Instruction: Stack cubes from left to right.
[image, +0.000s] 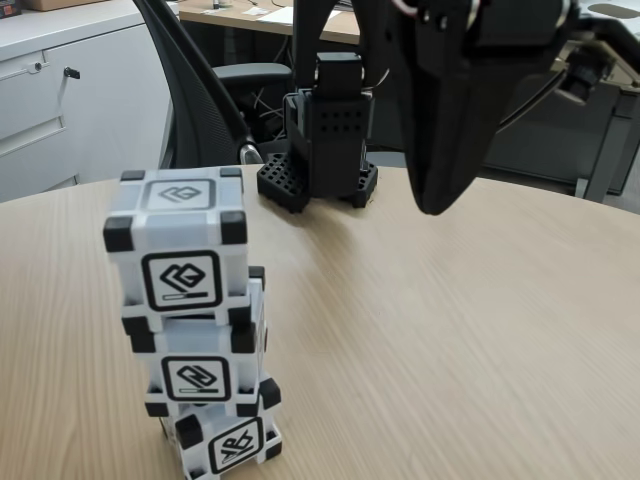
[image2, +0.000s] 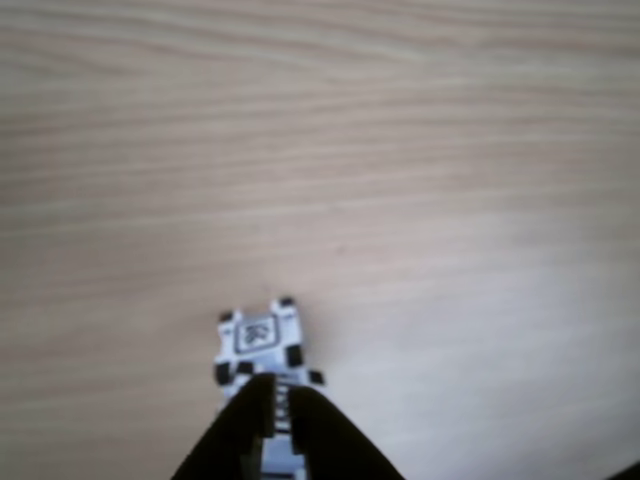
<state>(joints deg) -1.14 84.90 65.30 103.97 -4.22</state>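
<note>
White plastic cubes (image: 190, 340) with black corner blocks and square glyphs stand stacked three high on our pale wood-grain table (image: 450, 340), at eight o'clock of the raised black end effector (image: 437, 205), its tapered fingers nearly closed, empty.

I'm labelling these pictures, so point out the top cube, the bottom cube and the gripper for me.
top cube (image: 180, 280): fixed view, on the glyph of its front face.
bottom cube (image: 236, 446): fixed view, on its front glyph.
gripper (image: 437, 205): fixed view, at the dark tip hanging above the table.
</note>
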